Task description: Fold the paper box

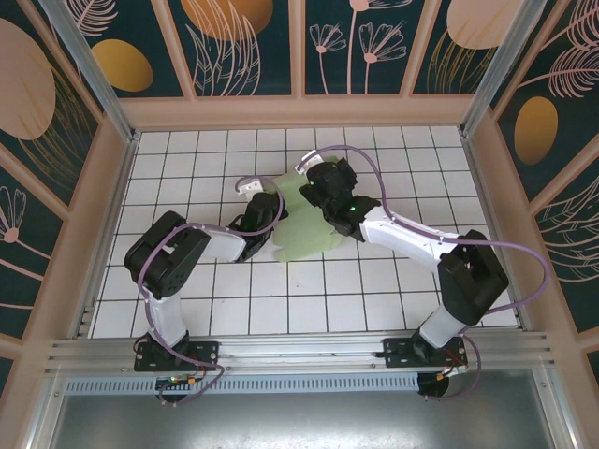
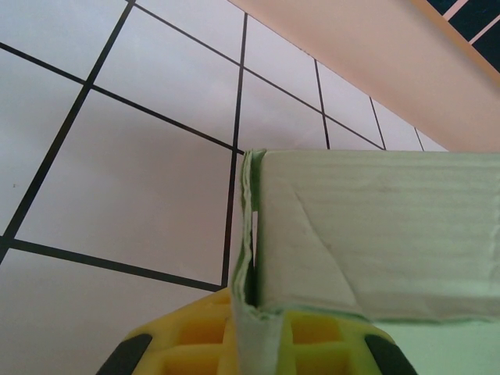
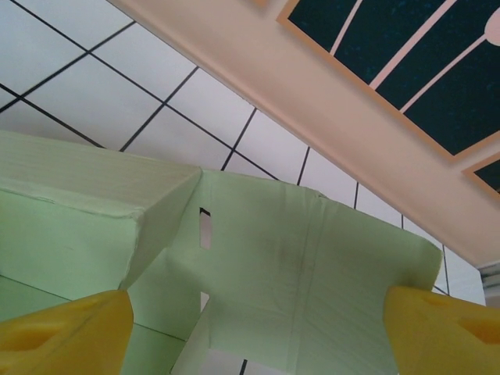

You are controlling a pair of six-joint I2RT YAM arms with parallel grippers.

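**Top view:** paper box (image 1: 309, 229) sits mid-table (image 1: 187, 309). It is pale green card, partly formed: not flat, not finished. Both arms reach in & meet over it, left tool (image 1: 273, 211) at its left edge, right tool (image 1: 316, 187) at the far-right part. Can't tell jaw state from up here. Likely reason for the pairing: one arm anchors the card so it can't skid on the smooth tiles, the other does the folding.

**Left wrist view:** left tool is clamped shut on the box, a thin card edge pinched between its yellow pads (image 2: 195, 340). The grip is at the corner where a raised side wall (image 2: 375, 234) ends. The wall stands roughly upright w/ a diagonal crease across it. A corner grip makes sense, as it props that wall & pins the box.

**Right wrist view:** right tool is open, its pads (image 3: 62, 332) wide apart w/ nothing pinched. Between & beyond them lies a flap (image 3: 312, 258) w/ a narrow slot (image 3: 205, 228), beside a folded-up block (image 3: 86, 195) on the left. The flap's far end points toward the enclosure's back wall (image 3: 312, 101). Judgement: the jaws straddle the flap, ready to take or push it, prob. to bring a tab to the slot.

**Contents:** the box is the one container here. Its inside barely shows, and nothing is seen in it.
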